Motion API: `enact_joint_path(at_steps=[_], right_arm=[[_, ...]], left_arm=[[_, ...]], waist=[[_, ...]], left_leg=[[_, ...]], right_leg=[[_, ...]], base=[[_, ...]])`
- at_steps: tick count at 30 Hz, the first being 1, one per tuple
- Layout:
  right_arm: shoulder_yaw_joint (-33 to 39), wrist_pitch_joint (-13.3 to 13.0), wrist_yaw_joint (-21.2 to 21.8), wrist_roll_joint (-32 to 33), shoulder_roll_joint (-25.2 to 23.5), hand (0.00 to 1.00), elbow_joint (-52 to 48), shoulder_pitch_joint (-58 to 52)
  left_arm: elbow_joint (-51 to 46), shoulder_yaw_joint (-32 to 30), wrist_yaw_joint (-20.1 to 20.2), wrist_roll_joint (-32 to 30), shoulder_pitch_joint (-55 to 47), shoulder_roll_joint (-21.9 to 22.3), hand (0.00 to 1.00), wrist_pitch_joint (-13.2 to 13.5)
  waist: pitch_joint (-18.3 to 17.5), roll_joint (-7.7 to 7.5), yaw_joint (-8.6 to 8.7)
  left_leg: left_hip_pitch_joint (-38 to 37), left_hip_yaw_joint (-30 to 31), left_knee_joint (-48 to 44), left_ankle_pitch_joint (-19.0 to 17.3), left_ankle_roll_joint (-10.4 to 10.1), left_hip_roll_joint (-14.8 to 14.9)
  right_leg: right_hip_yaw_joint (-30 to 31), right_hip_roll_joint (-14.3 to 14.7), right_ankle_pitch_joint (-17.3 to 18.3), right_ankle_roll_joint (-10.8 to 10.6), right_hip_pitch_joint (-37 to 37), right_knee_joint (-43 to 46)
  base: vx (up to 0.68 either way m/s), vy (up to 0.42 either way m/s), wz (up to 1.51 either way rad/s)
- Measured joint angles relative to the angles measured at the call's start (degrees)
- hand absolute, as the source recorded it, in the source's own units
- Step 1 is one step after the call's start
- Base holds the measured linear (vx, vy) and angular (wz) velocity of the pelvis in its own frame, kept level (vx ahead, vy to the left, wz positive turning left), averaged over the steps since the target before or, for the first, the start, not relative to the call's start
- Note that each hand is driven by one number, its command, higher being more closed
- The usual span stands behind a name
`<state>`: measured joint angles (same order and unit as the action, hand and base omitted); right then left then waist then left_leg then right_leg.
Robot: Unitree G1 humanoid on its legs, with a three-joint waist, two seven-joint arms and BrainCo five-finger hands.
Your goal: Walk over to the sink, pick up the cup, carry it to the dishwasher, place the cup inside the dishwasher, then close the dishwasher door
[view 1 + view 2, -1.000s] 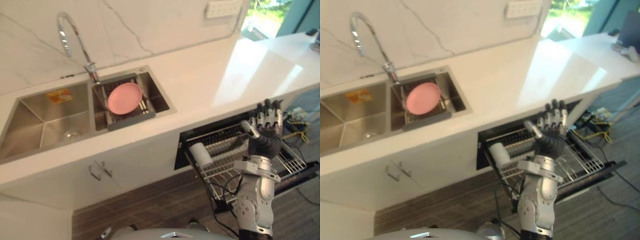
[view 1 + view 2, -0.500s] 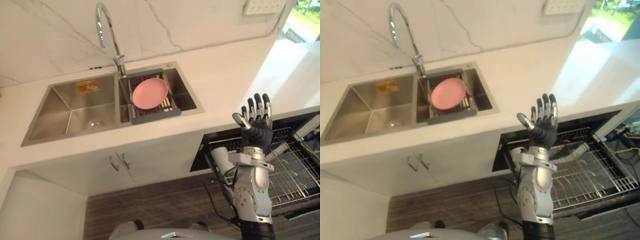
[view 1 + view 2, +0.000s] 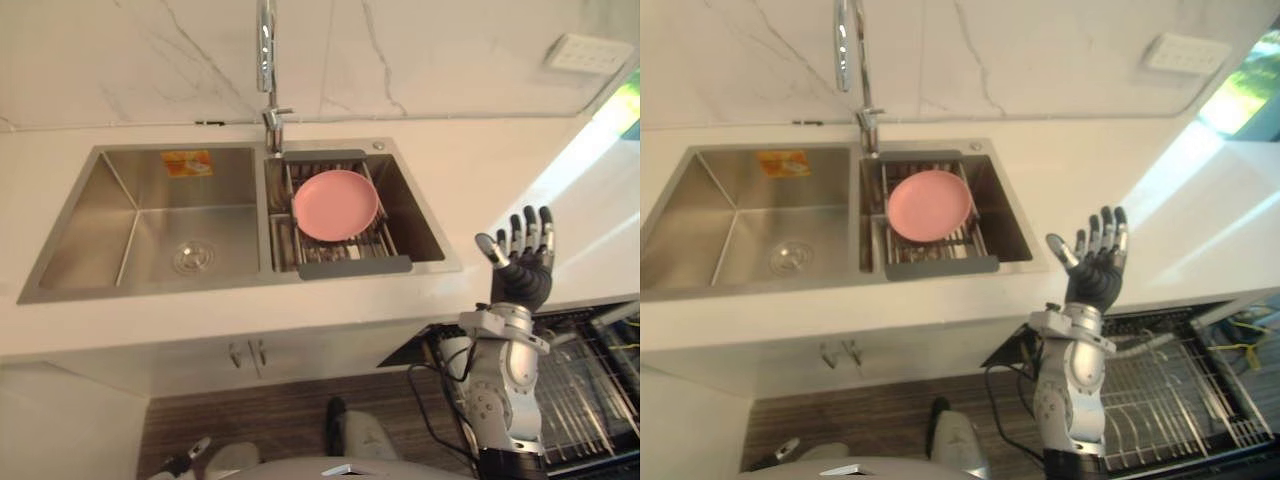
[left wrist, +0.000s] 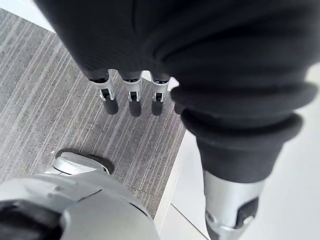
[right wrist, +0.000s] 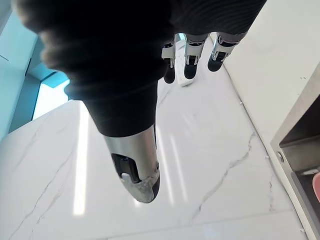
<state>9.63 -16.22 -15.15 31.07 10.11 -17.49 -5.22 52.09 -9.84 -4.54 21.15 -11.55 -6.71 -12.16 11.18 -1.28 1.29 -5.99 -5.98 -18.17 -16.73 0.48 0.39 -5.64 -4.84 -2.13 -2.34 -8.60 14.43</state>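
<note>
Farthest left, low by the side: the left hand (image 4: 131, 95), seen in its wrist view above the grey striped floor (image 4: 60, 100). Fingers straight and loose, thumb apart, holding nothing.

Set into the white stone countertop (image 3: 470, 180): a stainless steel double sink (image 3: 150, 288). In the large left basin: a round drain (image 3: 193, 257) at the bottom and an orange sticker (image 3: 186, 162) on the back wall. Between the two basins, at the back: a tall curved chrome faucet (image 3: 266, 60). Across the smaller right basin: a grey drying rack (image 3: 355, 267), and on it a round pink plate (image 3: 335, 204), lying nearly flat.

Further right, high on the white marble wall (image 3: 120, 60): a white rectangular socket plate (image 3: 583, 52).

Right of the sink, raised in front of the countertop edge: the right hand (image 3: 522, 268). Fingers straight up and spread wide, thumb out to the side, touching nothing and holding nothing. Same in its own wrist view: straight fingers (image 5: 190, 60) against the marble wall.

Below the countertop, at lower right: the dishwasher (image 3: 1005, 352), open, with its metal wire rack (image 3: 1160, 395) pulled out. At the left end of that rack, mostly hidden behind the right forearm: a pale rounded shape, probably the white cup (image 3: 450, 352). Not possible to tell this for sure, nor whether upright or lying.
</note>
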Motion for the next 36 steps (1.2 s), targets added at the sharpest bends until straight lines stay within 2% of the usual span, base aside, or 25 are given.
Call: enact_joint_path(at_steps=[1, 2, 6, 9, 10, 11, 17, 20, 23, 24, 28, 30, 33, 36], right_arm=[[0.19, -0.52, -0.53, -0.01, 0.30, 0.00, -0.16, 0.27], [0.90, -1.15, -1.04, -0.03, 0.16, 0.00, -0.24, 1.13], [4.78, -1.67, -2.60, -0.01, -0.06, 0.00, -3.78, 1.48], [5.47, -2.79, -1.03, 0.43, -0.01, 0.00, -5.07, 1.38], [5.04, -2.74, 0.57, 1.25, -0.05, 0.00, -5.10, 1.28], [2.41, -0.70, 15.31, 4.64, -0.42, 0.00, -6.08, -1.32], [2.23, -0.66, 15.31, 4.66, -0.42, 0.00, -6.07, -1.32], [2.24, 0.40, 15.27, 4.69, -0.44, 0.00, -5.10, -1.32], [2.14, 3.68, 14.95, 4.76, -0.52, 0.00, -1.86, -1.17], [1.79, 5.66, 14.45, 4.48, -0.58, 0.00, -0.68, -1.23], [0.68, 10.45, 12.77, -3.47, -0.48, 0.00, 1.32, -1.23], [0.68, 11.09, 12.50, -5.71, -0.16, 0.00, 1.97, -1.15], [0.61, 13.29, 11.67, -13.61, 2.23, 0.00, 4.10, -0.47], [0.21, 16.70, 9.64, -24.60, 6.83, 0.00, 6.94, 2.74]], left_arm=[[-0.01, -0.03, -0.04, -0.02, 0.00, 0.56, 0.00, 0.05], [-0.02, -0.12, 0.03, -0.04, -0.04, 0.95, 0.00, 0.04], [-0.22, -0.80, 1.63, -2.42, -0.54, 0.66, 0.00, -0.12], [0.39, -1.31, 1.08, -4.34, -1.04, 0.32, 0.00, -1.08], [0.39, -1.31, 1.06, -3.83, -1.33, 0.08, 0.00, -1.61], [0.21, -1.31, 1.25, -5.29, -1.61, -0.41, 0.00, -2.22], [0.21, -1.32, 1.25, -5.29, -1.61, -0.42, 0.00, -2.22], [0.21, -1.30, 1.21, -4.29, -1.62, -0.42, 0.00, -2.27], [0.23, -1.46, 1.20, -3.18, -1.63, -0.04, 0.00, -2.48], [0.30, -1.50, 1.15, -2.77, -1.69, -0.04, 0.00, -2.51], [0.36, -1.56, 1.19, -0.92, -2.36, -0.45, 0.00, -2.91], [0.37, -1.39, 1.17, -1.12, -2.72, -0.55, 0.00, -2.75], [0.40, -1.12, 1.19, -1.15, -3.03, -0.56, 0.00, -2.65], [0.36, -0.51, 1.12, -0.96, -3.05, -0.95, 0.00, -2.74]], waist=[[0.24, 0.45, -0.03], [-0.07, 1.82, -0.07], [0.23, 0.95, -0.49], [0.03, 0.26, -0.23], [-0.14, -0.02, -0.16], [-0.49, -1.28, -0.25], [-0.48, -1.28, -0.46], [-0.48, -1.40, -0.29], [-0.53, -1.80, -0.95], [-0.53, -1.92, -1.01], [-1.65, -2.72, -1.49], [-2.46, -2.79, -1.42], [-3.91, -2.48, -1.56], [-4.64, -2.07, -1.53]], left_leg=[[-0.08, 0.19, 0.10, -0.60, -0.02, 0.62], [-0.22, 0.26, 0.36, -1.72, -0.25, 1.56], [-1.81, -0.19, 1.56, -2.04, -0.45, 2.50], [-3.47, -0.58, 3.23, -1.97, -0.29, 2.17], [-3.45, -0.89, 3.35, -1.92, -0.20, 2.01], [-2.66, -1.76, 3.21, -1.63, 0.24, 1.37], [-2.52, -1.54, 3.28, -1.53, 0.32, 1.17], [-2.10, -0.19, 3.98, -0.62, 0.73, 0.38], [-2.55, 0.87, 5.81, 0.85, 1.13, -0.66], [-2.86, 1.37, 6.30, 1.21, 1.26, -0.86], [-3.03, 1.45, 7.88, 2.05, 1.08, -0.79], [-3.10, 1.52, 8.66, 2.36, 0.82, -0.52], [-3.19, 1.66, 9.51, 2.57, 0.34, 0.21], [-3.29, 1.94, 10.29, 2.80, -0.33, 0.61]], right_leg=[[-0.22, 0.69, -0.45, 0.00, 0.62, -1.28], [-0.41, 1.92, -1.12, 0.17, 1.31, -3.06], [-0.06, 3.23, -1.99, 0.24, 3.39, -5.84], [0.50, 3.19, -2.35, -0.20, 4.59, -6.74], [0.82, 3.12, -2.76, -0.21, 4.62, -7.25], [1.82, 2.91, -6.19, -0.18, 5.91, -12.17], [1.68, 2.74, -6.21, -0.18, 5.83, -12.16], [0.16, 1.65, -6.31, -0.31, 5.73, -12.17], [-1.05, 0.45, -6.39, -0.44, 5.97, -12.28], [-1.65, 0.11, -6.39, -0.45, 6.57, -12.63], [-3.13, -0.11, -6.17, -0.14, 6.94, -13.93], [-3.89, 0.07, -6.36, 0.02, 7.21, -14.81], [-5.13, 0.61, -7.27, -0.47, 8.07, -16.86], [-6.38, 0.73, -7.40, -0.56, 8.82, -17.88]], base=[[0.14, 0.025, -0.07], [0.12, 0.007, -0.12], [0.06, 0.001, -0.09], [-0.01, 0.032, -0.08], [-0.02, 0.026, -0.05], [-0.01, 0.013, -0.04], [0.00, 0.000, 0.01], [0.00, -0.003, 0.23], [-0.03, -0.008, 0.24], [-0.02, -0.011, 0.21], [0.00, -0.026, 0.10], [0.04, -0.031, 0.05], [0.09, -0.035, 0.10], [0.04, -0.021, 0.18]])
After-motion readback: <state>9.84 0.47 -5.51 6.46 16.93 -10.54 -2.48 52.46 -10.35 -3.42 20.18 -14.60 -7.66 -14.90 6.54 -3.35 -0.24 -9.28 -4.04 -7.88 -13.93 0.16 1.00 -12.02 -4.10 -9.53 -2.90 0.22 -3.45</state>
